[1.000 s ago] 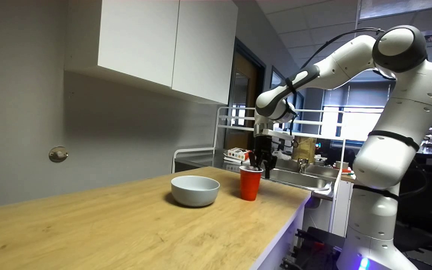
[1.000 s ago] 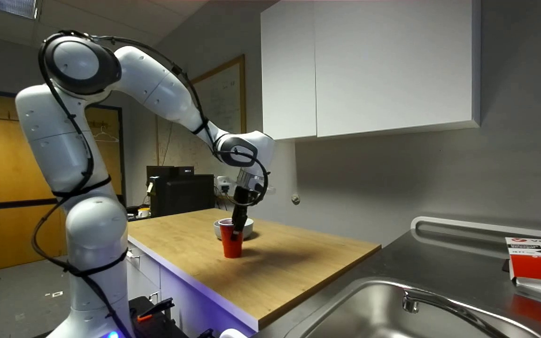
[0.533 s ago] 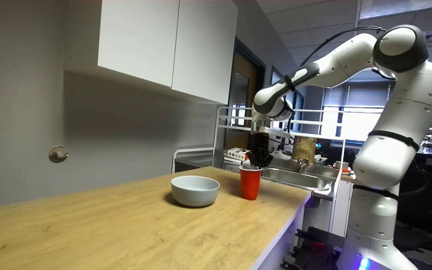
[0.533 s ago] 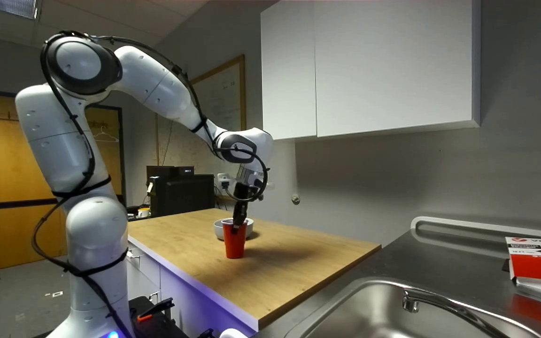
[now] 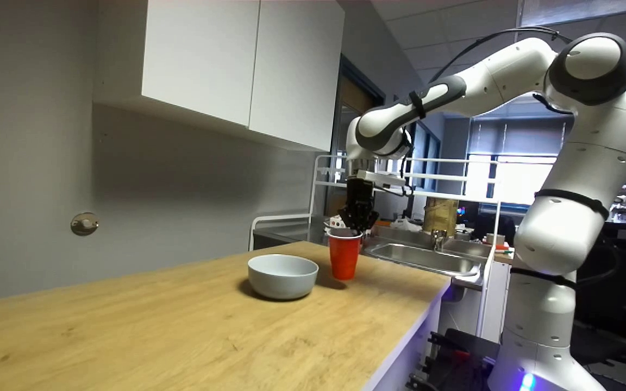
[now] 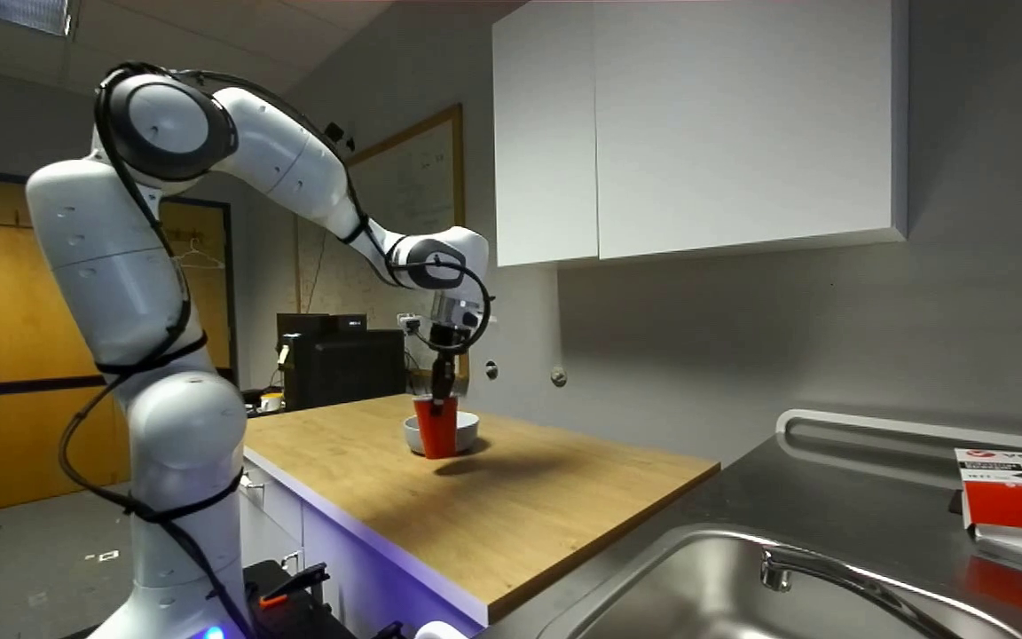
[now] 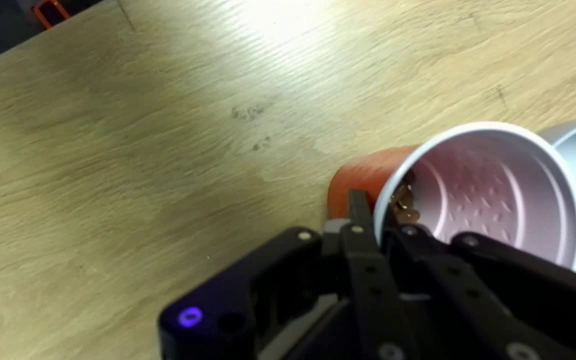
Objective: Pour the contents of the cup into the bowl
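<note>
The raised cup (image 5: 344, 258) is clamped by the gripper (image 7: 378, 216), seemingly for carrying; it must be brought above the bowl (image 5: 282, 283).

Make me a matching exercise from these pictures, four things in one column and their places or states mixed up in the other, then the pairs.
Things
1. red cup
2. bowl
3. gripper
4. brown pieces

Places or states
A. resting on the wooden counter
B. lying inside the red cup
C. held clear of the wooden counter
D. pinching the red cup's wall

Pairs: 1-C; 2-A; 3-D; 4-B
</note>
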You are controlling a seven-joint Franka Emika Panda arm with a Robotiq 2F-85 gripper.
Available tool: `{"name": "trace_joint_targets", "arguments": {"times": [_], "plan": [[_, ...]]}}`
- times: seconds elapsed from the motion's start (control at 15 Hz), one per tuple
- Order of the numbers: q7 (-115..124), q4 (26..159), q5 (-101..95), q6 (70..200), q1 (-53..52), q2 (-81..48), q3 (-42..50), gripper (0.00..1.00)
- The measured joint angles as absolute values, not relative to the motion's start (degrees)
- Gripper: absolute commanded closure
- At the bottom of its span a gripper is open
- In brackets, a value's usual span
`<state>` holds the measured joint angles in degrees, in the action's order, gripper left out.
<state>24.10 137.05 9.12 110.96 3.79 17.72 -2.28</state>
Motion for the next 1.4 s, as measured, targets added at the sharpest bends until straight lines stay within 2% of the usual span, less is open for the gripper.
{"name": "trace_joint_targets", "arguments": {"times": [0.47,1.4], "plan": [[43.23,132.02,-8.75,111.17,0.47,18.33,-13.86,0.98],[74.08,128.25,-46.93,102.41,-8.37,9.43,-24.05,0.98]]}}
